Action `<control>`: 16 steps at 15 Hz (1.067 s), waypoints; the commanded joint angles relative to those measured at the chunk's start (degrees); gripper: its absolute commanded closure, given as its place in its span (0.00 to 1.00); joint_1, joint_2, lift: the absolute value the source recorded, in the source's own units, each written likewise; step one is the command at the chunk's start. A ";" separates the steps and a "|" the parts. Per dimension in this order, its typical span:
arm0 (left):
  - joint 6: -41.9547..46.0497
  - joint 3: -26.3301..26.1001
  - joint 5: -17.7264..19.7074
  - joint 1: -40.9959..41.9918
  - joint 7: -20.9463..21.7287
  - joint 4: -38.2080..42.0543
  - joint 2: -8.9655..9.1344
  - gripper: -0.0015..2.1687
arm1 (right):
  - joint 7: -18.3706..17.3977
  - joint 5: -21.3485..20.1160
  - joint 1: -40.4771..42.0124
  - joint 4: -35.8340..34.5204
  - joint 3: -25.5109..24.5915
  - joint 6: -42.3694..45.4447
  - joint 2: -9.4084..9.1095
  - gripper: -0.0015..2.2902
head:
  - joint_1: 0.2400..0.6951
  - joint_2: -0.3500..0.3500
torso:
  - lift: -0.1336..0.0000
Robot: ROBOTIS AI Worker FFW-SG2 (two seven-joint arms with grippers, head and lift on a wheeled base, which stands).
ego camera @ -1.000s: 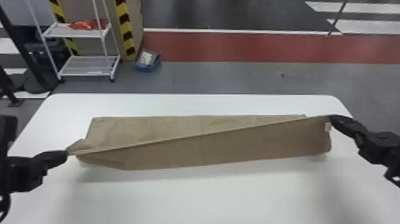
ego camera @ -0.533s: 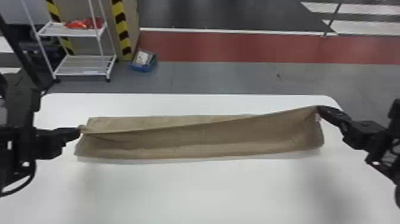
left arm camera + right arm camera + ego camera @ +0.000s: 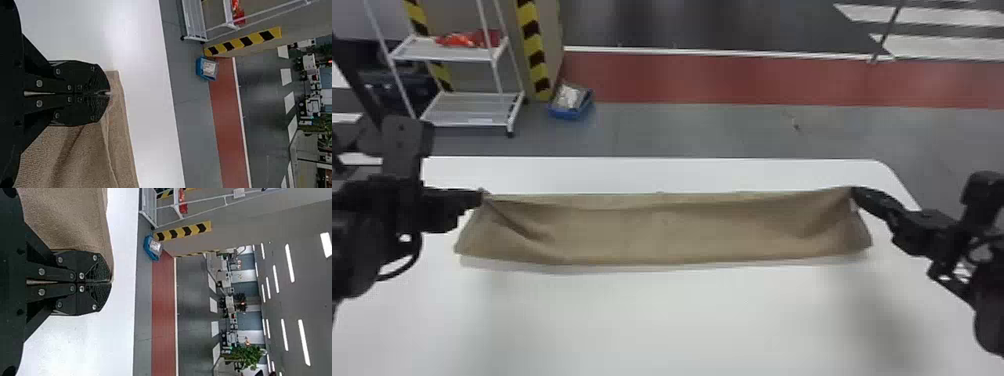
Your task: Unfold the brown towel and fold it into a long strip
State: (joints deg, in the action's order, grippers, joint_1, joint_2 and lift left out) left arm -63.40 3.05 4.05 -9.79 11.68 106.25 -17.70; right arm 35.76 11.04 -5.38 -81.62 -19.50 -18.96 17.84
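Head view: brown towel held between left gripper and right gripper.
Both clench its edge in their fingertips; pale tag beside the right.

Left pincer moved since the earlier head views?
Yes. The left pincer has moved forward, clearly closer to the table's far edge, and somewhat to the right.

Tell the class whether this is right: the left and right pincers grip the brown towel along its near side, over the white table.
Not quite: the side is wrong. The head view shows the left pincer and right pincer gripping the brown towel along its far side, over the white table.
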 commanded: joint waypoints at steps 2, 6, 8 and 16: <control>0.86 0.20 -0.01 -0.23 0.19 -0.61 0.12 0.76 | -0.08 1.71 -0.60 0.41 -0.80 0.01 0.00 0.69 | 1.00 0.40 | 0.07; -0.02 2.39 1.05 2.06 0.89 2.38 -0.32 0.76 | -0.17 3.64 -0.07 0.32 -1.60 -0.87 0.00 0.69 | 1.00 0.39 | 0.07; -0.72 2.75 1.05 2.67 0.98 4.32 -0.32 0.76 | -0.26 5.31 -0.07 -0.03 -1.77 -1.22 -0.08 0.69 | 1.00 0.40 | 0.07; -0.20 0.81 0.70 -2.95 0.98 -2.54 -0.05 0.75 | -2.45 2.94 -5.87 5.69 -0.19 -0.17 0.27 0.69 | 1.00 0.39 | 0.07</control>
State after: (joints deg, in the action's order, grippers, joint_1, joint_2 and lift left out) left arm -64.35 4.50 4.95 -11.78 12.65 106.06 -17.90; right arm 33.29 14.95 -10.10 -77.83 -20.14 -19.42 18.00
